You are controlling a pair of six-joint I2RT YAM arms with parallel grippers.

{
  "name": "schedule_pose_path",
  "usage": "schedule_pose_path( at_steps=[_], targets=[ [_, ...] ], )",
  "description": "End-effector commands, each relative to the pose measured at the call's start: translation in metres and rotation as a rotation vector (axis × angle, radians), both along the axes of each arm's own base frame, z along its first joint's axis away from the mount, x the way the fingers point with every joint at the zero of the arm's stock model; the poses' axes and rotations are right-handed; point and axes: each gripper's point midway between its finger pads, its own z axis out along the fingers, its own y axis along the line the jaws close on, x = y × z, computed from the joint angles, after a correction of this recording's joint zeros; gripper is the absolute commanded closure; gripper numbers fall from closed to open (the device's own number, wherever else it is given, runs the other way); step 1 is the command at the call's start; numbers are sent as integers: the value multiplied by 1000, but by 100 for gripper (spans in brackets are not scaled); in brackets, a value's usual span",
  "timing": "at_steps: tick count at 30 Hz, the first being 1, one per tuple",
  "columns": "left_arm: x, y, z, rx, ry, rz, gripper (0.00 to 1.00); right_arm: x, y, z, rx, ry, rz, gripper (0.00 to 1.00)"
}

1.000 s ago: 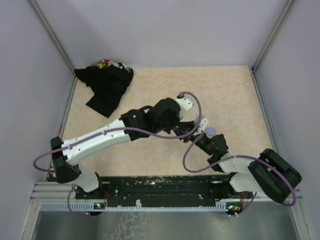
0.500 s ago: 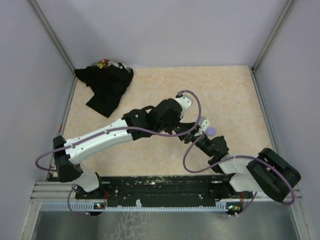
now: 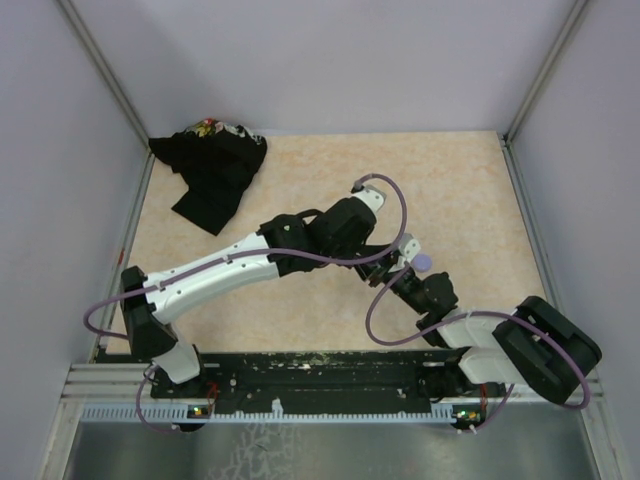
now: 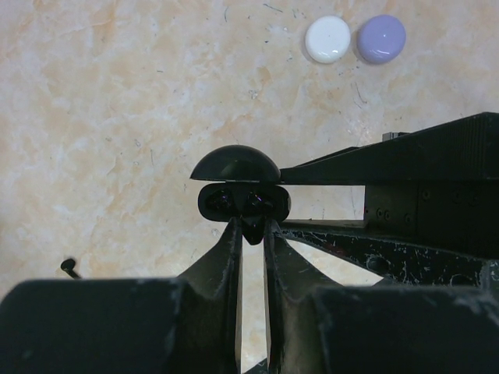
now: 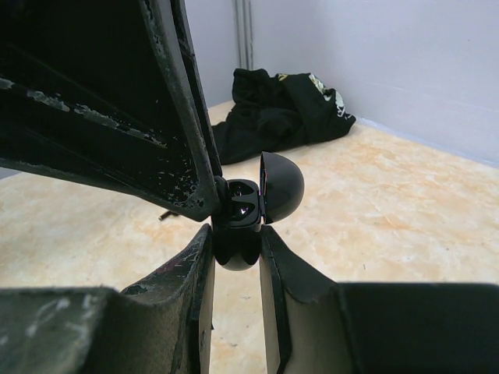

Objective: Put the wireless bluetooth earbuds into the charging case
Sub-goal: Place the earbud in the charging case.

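Pinching a dark earbud (image 4: 251, 231) with the left gripper (image 4: 251, 226), fingers drawn nearly together, tips right at the front rim of the black charging case (image 4: 243, 201). Clamping the case's rounded underside with the right gripper (image 5: 235, 235), fingers closed on either side, case held above the desk (image 4: 117, 117). Lid (image 5: 282, 187) swung open, standing behind the two wells; contents of the wells too dark to tell. Beyond the case in the left wrist view, just beside each other on the desk: white disc (image 4: 327, 39), lavender disc (image 4: 381, 39). Far behind the case, near the wall: crumpled black cloth (image 5: 281, 117).
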Motion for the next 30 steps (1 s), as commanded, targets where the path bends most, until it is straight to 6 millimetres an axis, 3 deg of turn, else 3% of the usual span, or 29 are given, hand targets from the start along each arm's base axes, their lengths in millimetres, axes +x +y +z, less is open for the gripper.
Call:
schedule_pose_path(
  at_steps=[1,6,11,18,24,30],
  targets=[
    [0,4,-4,16,24,68,86,-8,-2,45,111,-123,21,100],
    [0,2,3,-37,29,87,70,-8,-1,44,108,-119,22,100],
    [-1,-2,13,-113,44,86,61,-8,-1,44,107,-119,23,100],
    [0,-3,31,-247,99,62,58,-7,0,41,98,-112,22,100],
    [-4,7,46,-377,133,37,47,-8,1,40,97,-111,30,100],
    [-8,10,44,-438,192,15,53,-7,3,40,96,-108,36,100]
  ],
)
